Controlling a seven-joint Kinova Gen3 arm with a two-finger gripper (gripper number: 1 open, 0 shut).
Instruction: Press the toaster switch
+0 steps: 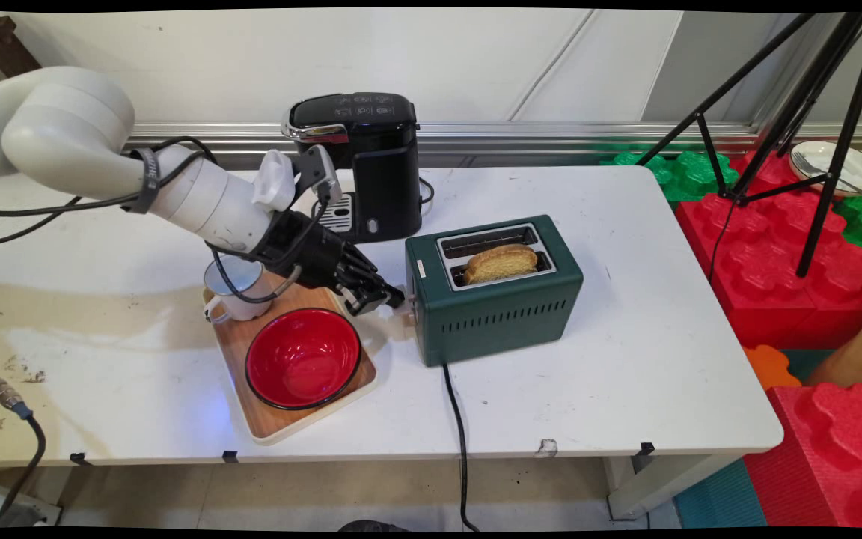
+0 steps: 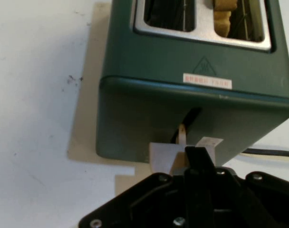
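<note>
A dark green two-slot toaster (image 1: 506,314) stands mid-table with a slice of toast (image 1: 500,262) sticking out of its nearer slot. My gripper (image 1: 393,299) is low at the toaster's left end, fingers shut together and touching the pale lever (image 1: 407,308) there. In the hand view the toaster (image 2: 182,61) fills the top, with the toast (image 2: 225,14) at the upper right. The gripper (image 2: 197,154) rests against the whitish lever tab (image 2: 163,154) below the vertical slot. Nothing is held between the fingers.
A wooden tray (image 1: 266,427) left of the toaster holds a red bowl (image 1: 302,358) and a white mug (image 1: 233,288) under the arm. A black coffee machine (image 1: 371,165) stands behind. The toaster's cord (image 1: 457,427) runs off the front edge. Tripod (image 1: 812,112) and foam blocks (image 1: 783,262) lie right.
</note>
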